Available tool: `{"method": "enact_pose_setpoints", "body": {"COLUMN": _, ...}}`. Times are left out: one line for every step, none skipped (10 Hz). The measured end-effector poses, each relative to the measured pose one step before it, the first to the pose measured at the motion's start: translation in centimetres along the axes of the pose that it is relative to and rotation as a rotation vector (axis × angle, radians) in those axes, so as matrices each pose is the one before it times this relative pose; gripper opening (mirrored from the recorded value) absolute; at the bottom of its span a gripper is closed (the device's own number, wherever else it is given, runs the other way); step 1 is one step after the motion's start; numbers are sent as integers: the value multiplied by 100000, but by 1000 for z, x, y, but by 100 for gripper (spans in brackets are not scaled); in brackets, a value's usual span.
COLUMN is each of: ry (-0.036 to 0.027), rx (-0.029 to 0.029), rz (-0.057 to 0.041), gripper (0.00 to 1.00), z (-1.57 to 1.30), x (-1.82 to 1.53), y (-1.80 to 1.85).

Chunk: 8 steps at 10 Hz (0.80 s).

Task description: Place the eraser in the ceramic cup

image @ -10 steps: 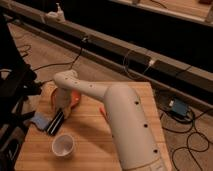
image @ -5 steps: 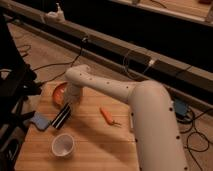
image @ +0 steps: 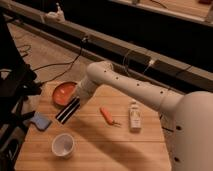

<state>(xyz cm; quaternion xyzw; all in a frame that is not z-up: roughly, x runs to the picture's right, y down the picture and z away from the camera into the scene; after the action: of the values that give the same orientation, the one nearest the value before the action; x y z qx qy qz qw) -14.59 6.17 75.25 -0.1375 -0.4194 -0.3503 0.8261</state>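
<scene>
Two fingers, mine, are clenched on nothing. My gripper (image: 76, 101) sits just in front of the plate (image: 62, 91), at the left-rear part of the table (image: 105, 150). My closed fingers slant down and left, their tips pointing toward the sponge (image: 41, 121). They are clear of the wood.

Its striped face looks smooth, so it could slip or pivot between my pads. The eraser has yet to go in the cup.

That cup stands near the front left edge, apart from everything. It looks small, hard and breakable, and it may skid or tip if the eraser knocks its wall.

Smooth pale planks make up the tabletop, which offers little grip. An orange stick (image: 107, 116) and a small bottle (image: 134, 116) lie to the right, well off my path. Around us the room is dim, with cables (image: 65, 62) trailing over the floor and a long dark ledge (image: 115, 47) behind.
</scene>
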Motion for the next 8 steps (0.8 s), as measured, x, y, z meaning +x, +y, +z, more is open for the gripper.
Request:
{"method": "enact_pose_setpoints", "body": {"ry": -215, "rx": 1647, "rz": -1425, "gripper": 0, "z": -583, "x": -570, "y": -206}}
{"method": "enact_pose_setpoints", "body": {"ry": -41, "rx": -21, "rz": -50, "gripper": 0, "z": 26, "x": -25, "y": -13}}
{"method": "enact_pose_setpoints", "body": {"ry": -239, "rx": -51, "rz": -258, "gripper": 0, "z": 113, "x": -144, "y": -141}}
{"method": "enact_pose_setpoints", "body": {"ry": 42, "rx": -22, "rz": 35, "gripper": 0, "z": -13, "x": 24, "y": 28}}
{"method": "enact_pose_setpoints", "body": {"ry": 30, "rx": -43, "rz": 22, "gripper": 0, "z": 0, "x": 14, "y": 44}}
{"method": "enact_pose_setpoints", "body": {"ry": 22, "rx": -27, "rz": -124, "gripper": 0, "z": 3, "x": -50, "y": -7}}
{"method": "enact_pose_setpoints", "body": {"ry": 581, "rx": 53, "rz": -431, "gripper": 0, "z": -227, "x": -352, "y": 90}}
{"method": "enact_pose_setpoints", "body": {"ry": 1172, "rx": -193, "rz": -150, "gripper": 0, "z": -414, "x": -710, "y": 248}}
